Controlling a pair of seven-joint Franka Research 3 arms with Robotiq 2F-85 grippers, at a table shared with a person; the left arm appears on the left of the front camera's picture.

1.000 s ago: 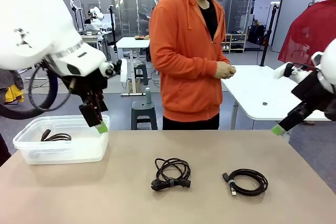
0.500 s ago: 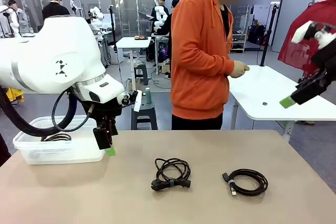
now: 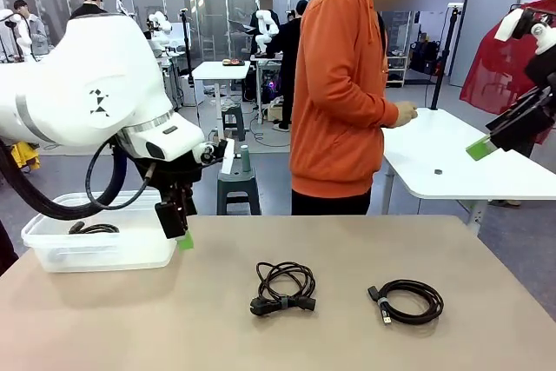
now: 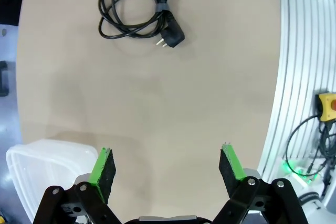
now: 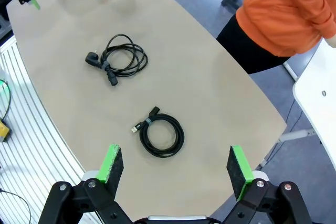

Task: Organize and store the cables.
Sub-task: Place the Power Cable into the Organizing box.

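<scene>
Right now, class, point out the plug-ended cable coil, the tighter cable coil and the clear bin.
plug-ended cable coil (image 3: pixel 287 302), front view, tied bundle by its plugs
tighter cable coil (image 3: pixel 432 301), front view, right side of its loop
clear bin (image 3: pixel 95 255), front view, front wall

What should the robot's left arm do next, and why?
Probably swing the left fingers over to the middle cable and lower them, open, around it: one cable already lies in the bin, and this coil is the nearest still on the table.

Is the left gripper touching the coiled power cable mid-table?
Apart. The left wrist view shows a wide stretch of bare table between the open left gripper and the power cable.
</scene>
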